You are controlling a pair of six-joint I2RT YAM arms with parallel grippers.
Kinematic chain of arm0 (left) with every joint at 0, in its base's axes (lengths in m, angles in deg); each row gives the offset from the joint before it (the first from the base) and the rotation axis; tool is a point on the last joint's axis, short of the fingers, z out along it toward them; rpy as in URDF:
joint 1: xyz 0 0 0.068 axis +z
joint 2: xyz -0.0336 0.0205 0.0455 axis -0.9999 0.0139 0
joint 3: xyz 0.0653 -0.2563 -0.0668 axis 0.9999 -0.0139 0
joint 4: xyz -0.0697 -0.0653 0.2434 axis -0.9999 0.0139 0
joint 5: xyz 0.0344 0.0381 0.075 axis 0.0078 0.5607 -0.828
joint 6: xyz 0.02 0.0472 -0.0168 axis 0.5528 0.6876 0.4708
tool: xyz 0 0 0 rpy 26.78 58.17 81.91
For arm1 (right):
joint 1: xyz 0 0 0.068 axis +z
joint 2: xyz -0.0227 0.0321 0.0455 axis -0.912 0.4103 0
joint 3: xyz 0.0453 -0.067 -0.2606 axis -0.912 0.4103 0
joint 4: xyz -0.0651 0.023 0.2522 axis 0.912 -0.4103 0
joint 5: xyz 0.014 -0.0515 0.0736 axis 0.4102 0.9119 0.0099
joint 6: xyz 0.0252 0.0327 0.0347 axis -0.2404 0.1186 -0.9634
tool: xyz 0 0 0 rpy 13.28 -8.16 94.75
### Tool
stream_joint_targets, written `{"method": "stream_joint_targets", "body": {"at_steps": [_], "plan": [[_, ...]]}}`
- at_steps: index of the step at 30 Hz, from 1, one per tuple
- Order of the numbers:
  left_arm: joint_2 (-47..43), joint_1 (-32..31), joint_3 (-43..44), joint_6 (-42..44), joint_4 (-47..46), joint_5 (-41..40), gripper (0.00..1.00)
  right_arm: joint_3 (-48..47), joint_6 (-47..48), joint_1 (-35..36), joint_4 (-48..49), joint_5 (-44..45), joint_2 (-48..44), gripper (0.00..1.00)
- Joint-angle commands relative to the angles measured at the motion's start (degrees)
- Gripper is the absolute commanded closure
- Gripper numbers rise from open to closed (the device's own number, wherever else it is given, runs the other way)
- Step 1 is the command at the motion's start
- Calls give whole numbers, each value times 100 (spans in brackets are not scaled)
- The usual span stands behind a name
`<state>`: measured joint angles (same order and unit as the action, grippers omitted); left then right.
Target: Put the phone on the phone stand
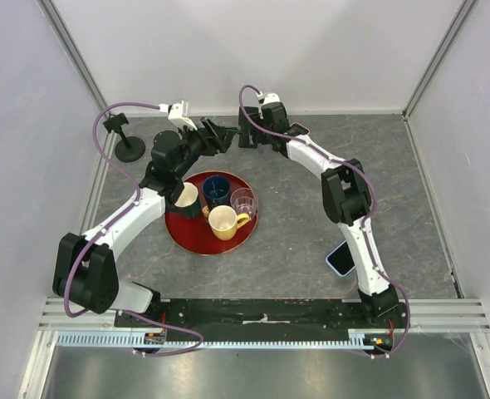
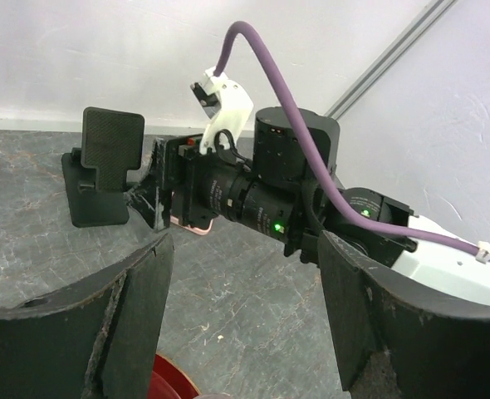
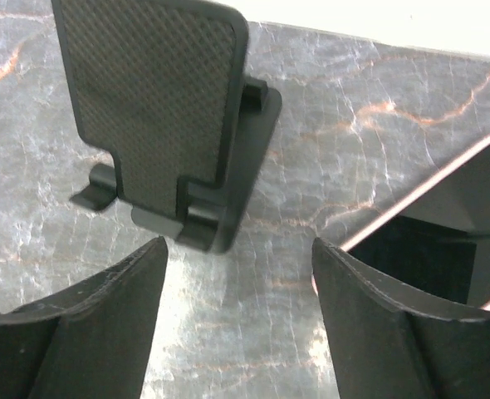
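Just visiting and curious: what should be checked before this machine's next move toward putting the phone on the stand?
1. Black textured phone stand upright, cradle empty: ok.
2. Pink-edged phone lying flat on grey marbled table beside stand: ok.
3. Right jaws open, empty: ok.
4. Phone gripped: not ok.
5. Left jaws open, clear of stand: ok.

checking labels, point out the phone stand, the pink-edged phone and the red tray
phone stand (image 3: 158, 91), right wrist view, textured back plate
pink-edged phone (image 3: 453, 208), right wrist view, dark face
red tray (image 1: 185, 237), top external view, bare near-left part
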<state>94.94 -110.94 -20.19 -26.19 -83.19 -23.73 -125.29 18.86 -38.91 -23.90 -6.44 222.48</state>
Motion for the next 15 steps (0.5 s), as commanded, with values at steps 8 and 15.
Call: {"method": "stream_joint_targets", "body": {"at_steps": [8,15], "plan": [[-46,-24,165,194,-239,-12,23,1356,-817,-208,1026,1180,-1308,5],[-20,-24,174,176,-230,-21,23,645,-1460,-420,209,1735,-746,2]]}}
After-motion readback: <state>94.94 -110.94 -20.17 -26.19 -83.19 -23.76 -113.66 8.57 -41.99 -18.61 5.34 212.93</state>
